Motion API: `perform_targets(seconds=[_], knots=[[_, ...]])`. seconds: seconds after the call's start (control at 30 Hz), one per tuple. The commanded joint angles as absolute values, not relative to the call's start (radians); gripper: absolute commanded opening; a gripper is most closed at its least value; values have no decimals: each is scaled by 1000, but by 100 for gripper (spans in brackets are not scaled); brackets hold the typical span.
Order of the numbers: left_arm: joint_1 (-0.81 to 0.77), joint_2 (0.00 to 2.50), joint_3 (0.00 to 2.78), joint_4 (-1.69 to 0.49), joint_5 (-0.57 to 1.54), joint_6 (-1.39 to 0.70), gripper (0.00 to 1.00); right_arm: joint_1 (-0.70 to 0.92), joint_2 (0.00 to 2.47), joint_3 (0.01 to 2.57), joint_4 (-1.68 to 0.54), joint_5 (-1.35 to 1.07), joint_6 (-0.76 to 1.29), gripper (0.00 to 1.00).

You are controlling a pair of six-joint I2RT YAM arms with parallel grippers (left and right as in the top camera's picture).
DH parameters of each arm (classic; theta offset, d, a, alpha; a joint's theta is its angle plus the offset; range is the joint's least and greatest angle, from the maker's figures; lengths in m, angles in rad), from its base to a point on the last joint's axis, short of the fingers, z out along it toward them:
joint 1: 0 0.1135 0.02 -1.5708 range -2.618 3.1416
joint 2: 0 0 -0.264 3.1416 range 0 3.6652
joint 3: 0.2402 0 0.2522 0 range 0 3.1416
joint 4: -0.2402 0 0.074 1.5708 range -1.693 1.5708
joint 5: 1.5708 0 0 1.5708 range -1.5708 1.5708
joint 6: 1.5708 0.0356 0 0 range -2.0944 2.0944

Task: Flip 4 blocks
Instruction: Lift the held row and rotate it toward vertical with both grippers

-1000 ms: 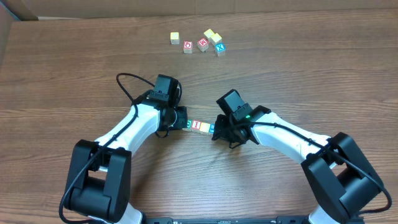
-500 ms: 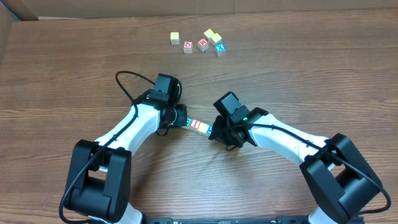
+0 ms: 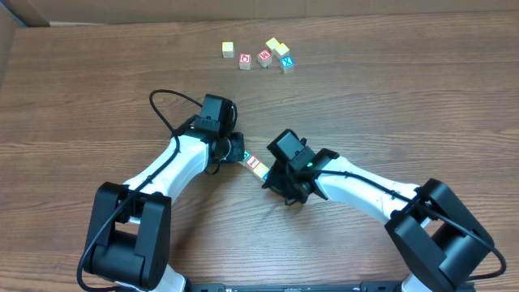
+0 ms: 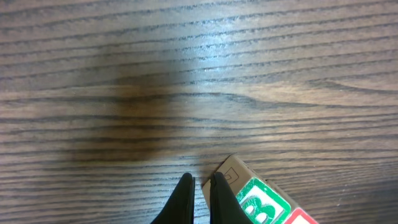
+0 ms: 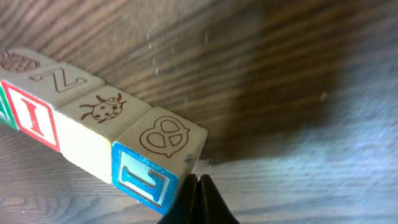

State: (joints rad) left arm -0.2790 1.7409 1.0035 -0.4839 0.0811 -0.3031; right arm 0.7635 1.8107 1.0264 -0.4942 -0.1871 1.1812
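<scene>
Four blocks lie in a touching row between my two grippers. The left wrist view shows the green B block (image 4: 261,202) and, beyond it, a corner of the red-marked block (image 4: 306,218). My left gripper (image 4: 201,180) is shut and empty, its tip against the B block's pale end. In the right wrist view the blue L block (image 5: 146,177), the yellow-faced block (image 5: 87,149) and the red-marked block (image 5: 34,118) follow one another. My right gripper (image 5: 198,180) is shut, empty, and touches the L block's corner. From overhead the row (image 3: 255,164) lies slanted, with its L end under my right gripper (image 3: 270,177).
Several other cubes sit in a loose group at the far side of the table: a yellow one (image 3: 228,49), one with a red ring (image 3: 245,60), a red one (image 3: 264,57) and a blue X one (image 3: 285,62). A black cable (image 3: 166,109) loops off the left arm.
My right gripper has slid left and slightly toward me, against the row. The row has shifted left and turned more slanted, and shows shorter between the grippers. The left gripper has barely moved.
</scene>
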Motion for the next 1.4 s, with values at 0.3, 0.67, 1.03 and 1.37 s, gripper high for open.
perform_targets(seconds=[0.3, 0.67, 1.03, 1.37], knots=[[-289, 1730, 1018, -480, 123, -283, 4, 837, 1787, 1033, -386, -155, 1390, 4], [-289, 1749, 1018, -472, 123, -283, 4, 887, 1787, 1033, -377, -120, 1539, 4], [-289, 1749, 1018, -465, 122, -283, 4, 918, 1787, 1033, -368, -87, 1625, 7], [-289, 1749, 1018, -443, 122, -283, 4, 944, 1787, 1033, -368, -86, 1655, 4]])
